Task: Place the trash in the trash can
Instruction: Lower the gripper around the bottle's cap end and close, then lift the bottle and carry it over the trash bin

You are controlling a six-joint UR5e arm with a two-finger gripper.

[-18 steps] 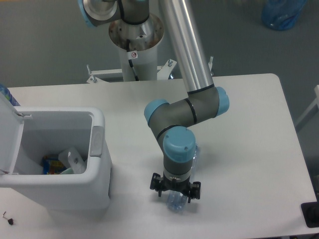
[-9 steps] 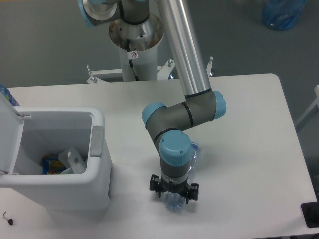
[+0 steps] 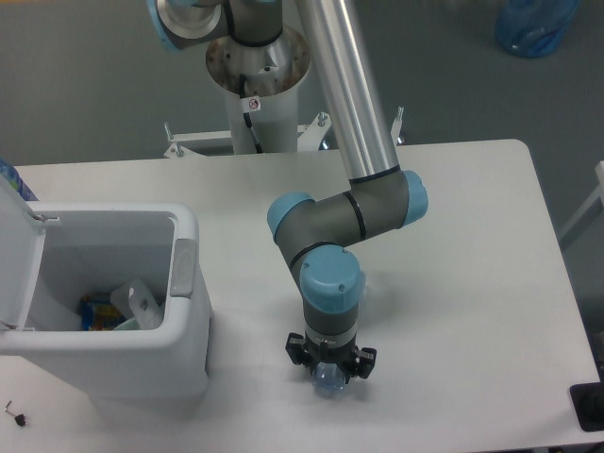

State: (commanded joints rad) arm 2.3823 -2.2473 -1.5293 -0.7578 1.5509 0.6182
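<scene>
A small round red-and-white sticker (image 3: 253, 103) on the robot's base column, perhaps a warning sign, unreadable

Wrist hid part of the gripper (image 3: 330, 370); its fingers could be seen on either side of the bottle. Only a bluish end of the bottle (image 3: 329, 380) showed beneath it, the rest covered. Trash can (image 3: 185, 283) was cut by the left edge, its lid (image 3: 17, 255) partly out of frame. Contents (image 3: 123, 310) inside were jumbled, too small to identify.
</scene>
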